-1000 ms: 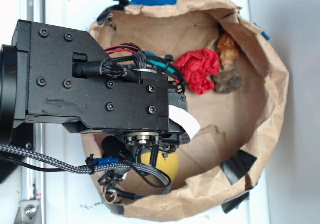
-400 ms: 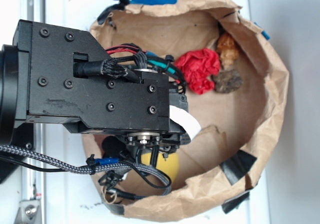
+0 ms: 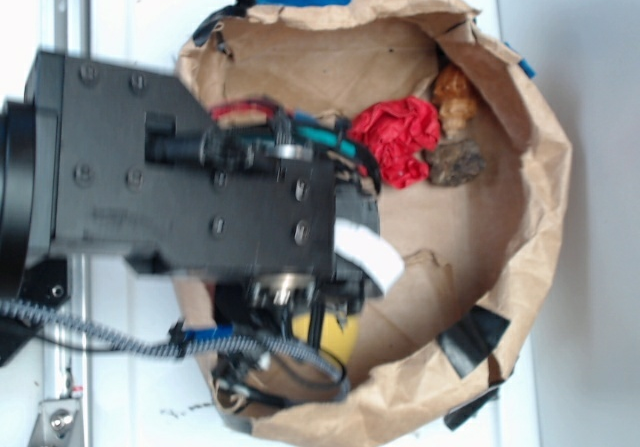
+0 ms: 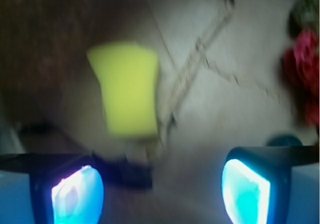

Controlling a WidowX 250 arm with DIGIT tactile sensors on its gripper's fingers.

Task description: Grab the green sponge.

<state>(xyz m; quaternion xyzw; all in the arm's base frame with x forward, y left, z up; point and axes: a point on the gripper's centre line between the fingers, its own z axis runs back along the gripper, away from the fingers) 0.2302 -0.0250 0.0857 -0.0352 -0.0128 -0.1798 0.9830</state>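
Jaws spread wide, nothing between them; gripper hangs over the paper bag floor. Green sponge (actually yellow) lies flat ahead of the pads, closer to the left one, so it needs centering before closing. Red wad sits well apart, no interference.
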